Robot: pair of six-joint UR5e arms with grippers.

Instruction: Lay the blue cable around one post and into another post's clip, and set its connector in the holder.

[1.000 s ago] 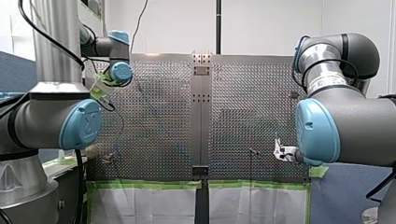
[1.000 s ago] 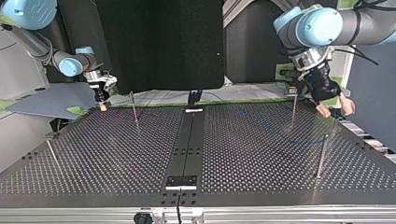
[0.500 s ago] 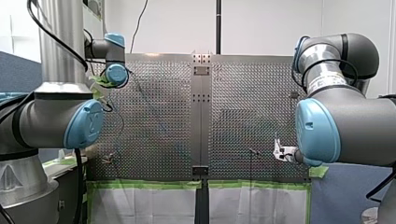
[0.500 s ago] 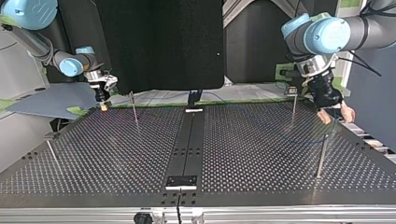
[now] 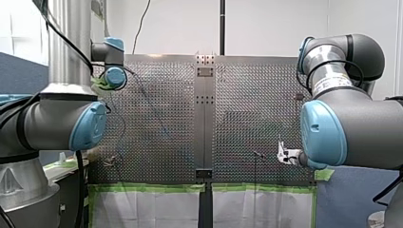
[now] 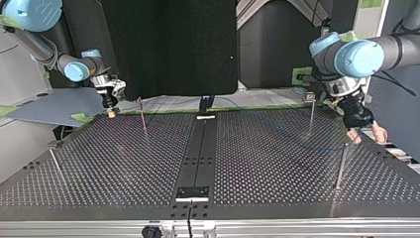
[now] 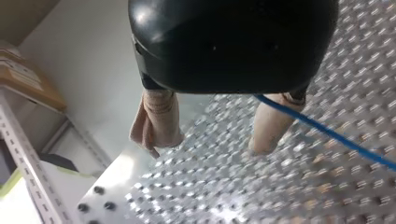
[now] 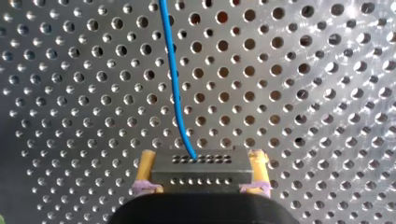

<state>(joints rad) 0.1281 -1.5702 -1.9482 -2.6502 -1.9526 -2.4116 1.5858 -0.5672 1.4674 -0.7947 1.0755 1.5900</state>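
Note:
In the right wrist view my right gripper (image 8: 202,173) is shut on the grey connector (image 8: 201,169), yellow pads on both its ends. The blue cable (image 8: 174,79) leaves the connector and runs ahead over the perforated table. In the top view this gripper (image 6: 111,112) hangs at the table's far left corner. My left gripper (image 6: 365,134) stands open near the right edge, its beige pads (image 6: 352,135) apart, past the far right post (image 6: 311,112). In the left wrist view the cable (image 7: 327,134) runs loose past one beige finger (image 7: 271,127); nothing is gripped between them.
Thin metal posts (image 6: 142,115) stand on the table: one near my right gripper, one at the near right (image 6: 341,166), one at the near left (image 6: 53,161). A dark centre strip carries a small black plate (image 6: 192,192) near the front edge.
My left gripper has swung toward the top view's right and nearer the table's side edge, away from the far right post. My right gripper has stayed put with the connector.

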